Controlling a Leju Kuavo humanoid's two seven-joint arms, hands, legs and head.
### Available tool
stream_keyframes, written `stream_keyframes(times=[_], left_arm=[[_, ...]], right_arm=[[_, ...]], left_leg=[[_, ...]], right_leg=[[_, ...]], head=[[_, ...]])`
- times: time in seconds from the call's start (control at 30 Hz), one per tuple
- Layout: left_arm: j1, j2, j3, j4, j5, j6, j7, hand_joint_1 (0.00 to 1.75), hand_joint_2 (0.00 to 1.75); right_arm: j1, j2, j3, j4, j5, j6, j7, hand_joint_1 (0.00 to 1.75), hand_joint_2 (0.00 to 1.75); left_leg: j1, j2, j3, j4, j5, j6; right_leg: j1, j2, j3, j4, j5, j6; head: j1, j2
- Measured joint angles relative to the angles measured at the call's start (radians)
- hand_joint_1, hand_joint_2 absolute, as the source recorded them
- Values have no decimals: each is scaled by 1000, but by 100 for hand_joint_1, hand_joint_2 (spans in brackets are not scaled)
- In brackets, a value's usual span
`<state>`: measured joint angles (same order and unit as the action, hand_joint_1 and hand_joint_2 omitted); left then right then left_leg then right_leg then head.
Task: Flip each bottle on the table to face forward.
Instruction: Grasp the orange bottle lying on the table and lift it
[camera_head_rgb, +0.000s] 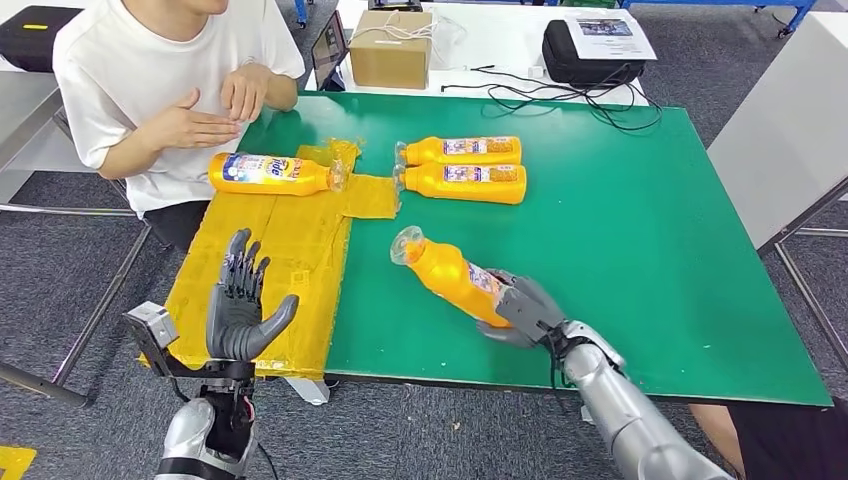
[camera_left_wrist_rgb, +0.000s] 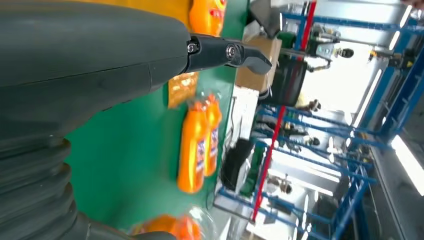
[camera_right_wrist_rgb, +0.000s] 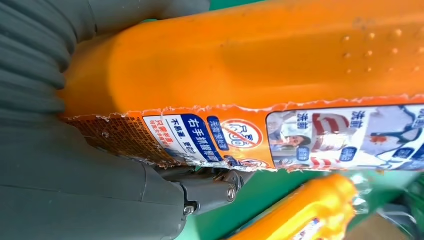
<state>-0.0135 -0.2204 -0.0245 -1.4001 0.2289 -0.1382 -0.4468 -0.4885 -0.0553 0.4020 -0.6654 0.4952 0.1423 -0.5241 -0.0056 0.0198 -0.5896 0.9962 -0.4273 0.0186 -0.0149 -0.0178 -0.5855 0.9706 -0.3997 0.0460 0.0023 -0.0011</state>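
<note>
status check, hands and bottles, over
Right hand grips tilted orange plastic bottle. Left hand open, raised over yellow mat. Nothing blocking.

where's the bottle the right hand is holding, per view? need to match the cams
Head view: held bottle is tilted above the green table, base end in the right hand, clear cap pointing away from the robot.
Left wrist view: an orange shape with a clear end at the picture's lower edge, probably it.
Right wrist view: its orange body and torn label up close.
Shared landmark: the side-by-side bottle pair.
</note>
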Motion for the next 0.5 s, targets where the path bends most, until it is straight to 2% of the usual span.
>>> stream_keyframes(times=[0.1, 0.23, 0.37, 0.5], left_arm=[[17, -14, 13, -1, 50, 23, 0, 0, 175], [64, -30, 21, -5, 73, 4, 8, 0, 175], [116, -33, -5, -6, -9, -100, -26, 0, 175], [155, -26, -66, -6, -118, -190, -82, 0, 175]], right_arm=[[99, 29, -34, -126, -63, -64, -18, 175, 175], [260, 103, -92, -379, -157, -167, -27, 175, 175], [352, 159, -135, -576, -190, -214, -38, 175, 175], [372, 177, -141, -629, -161, -191, -28, 175, 175]], left_leg=[[1, -1, -2, 0, 1, 0], [1, -3, -8, 0, 1, -1], [1, -4, -11, 0, 1, 0], [-1, -4, -12, 0, 0, 0]], right_leg=[[1, -1, 0, 0, -1, 0], [1, -1, -7, 1, -1, -1], [1, -2, -8, 1, -2, -1], [-1, -2, -9, 0, -2, -1]], head=[[0, 0], [0, 0], [0, 0], [0, 0]])
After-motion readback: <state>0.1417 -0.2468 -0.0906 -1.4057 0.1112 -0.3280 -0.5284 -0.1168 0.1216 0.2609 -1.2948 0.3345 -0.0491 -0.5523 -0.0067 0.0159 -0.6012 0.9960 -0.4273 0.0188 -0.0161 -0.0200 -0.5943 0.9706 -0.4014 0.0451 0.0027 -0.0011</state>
